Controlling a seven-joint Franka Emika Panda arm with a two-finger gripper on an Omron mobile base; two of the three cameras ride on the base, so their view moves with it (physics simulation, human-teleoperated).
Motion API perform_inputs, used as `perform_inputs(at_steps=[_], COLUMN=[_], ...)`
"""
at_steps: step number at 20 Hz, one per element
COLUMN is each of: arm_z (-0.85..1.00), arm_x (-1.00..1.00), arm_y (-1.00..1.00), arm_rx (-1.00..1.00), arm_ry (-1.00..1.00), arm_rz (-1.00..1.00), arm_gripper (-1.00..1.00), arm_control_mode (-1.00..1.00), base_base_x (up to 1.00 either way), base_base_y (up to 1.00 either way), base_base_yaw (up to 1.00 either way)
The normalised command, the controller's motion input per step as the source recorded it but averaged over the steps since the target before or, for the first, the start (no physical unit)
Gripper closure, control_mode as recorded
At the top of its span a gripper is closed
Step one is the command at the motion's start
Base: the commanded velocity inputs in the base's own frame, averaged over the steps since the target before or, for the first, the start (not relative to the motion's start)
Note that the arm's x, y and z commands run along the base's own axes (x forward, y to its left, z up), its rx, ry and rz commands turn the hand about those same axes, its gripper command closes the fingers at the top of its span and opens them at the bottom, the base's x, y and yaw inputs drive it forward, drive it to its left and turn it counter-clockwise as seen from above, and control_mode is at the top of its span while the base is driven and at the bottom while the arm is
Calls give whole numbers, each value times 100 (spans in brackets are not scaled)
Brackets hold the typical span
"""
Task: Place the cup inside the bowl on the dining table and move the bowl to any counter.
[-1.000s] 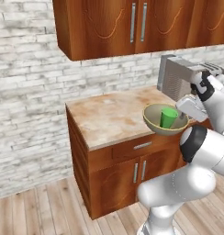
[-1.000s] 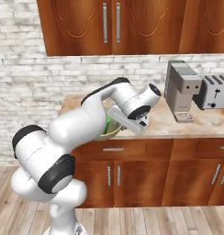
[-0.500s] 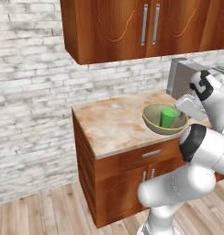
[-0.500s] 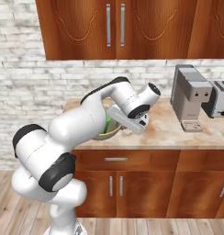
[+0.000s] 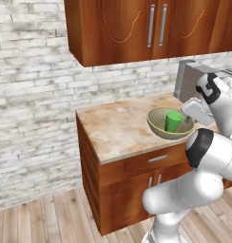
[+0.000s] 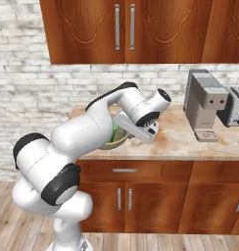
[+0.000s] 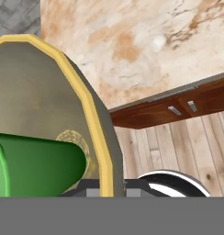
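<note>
One green cup (image 5: 173, 121) stands inside the bowl (image 5: 161, 130), whose rim the gripper (image 7: 109, 186) pinches at its 3 o'clock side. Since a moment ago the base has rolled nearer the counter (image 5: 118, 130); the bowl hangs over it, ready for lowering.

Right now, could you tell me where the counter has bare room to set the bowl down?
The counter is bare from its left end by the brick wall to the bowl, which holds the cup and is gripped by the end effector. Right of it the coffee machine and toaster crowd the back; the front strip looks free.
</note>
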Motion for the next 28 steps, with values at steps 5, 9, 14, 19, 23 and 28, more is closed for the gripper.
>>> perform_inputs(at_steps=[5, 9, 14, 19, 23, 28], arm_z=[0, 0, -15, -3, -1, -2], arm_x=[0, 0, 0, 0, 15, 22], arm_y=[0, 0, 3, 7, 16, 26], arm_rx=[0, 0, 0, 0, 0, 0], arm_ry=[0, 0, 0, -2, -1, 0], arm_rz=[0, 0, 0, -1, -3, -4], arm_gripper=[100, 100, 100, 100, 100, 100], arm_control_mode=[100, -100, -100, -100, -100, -100], base_base_x=[0, 0, 0, 0, 0, 0], base_base_y=[0, 0, 0, 0, 0, 0], base_base_yaw=[0, 0, 0, 0, 0, 0])
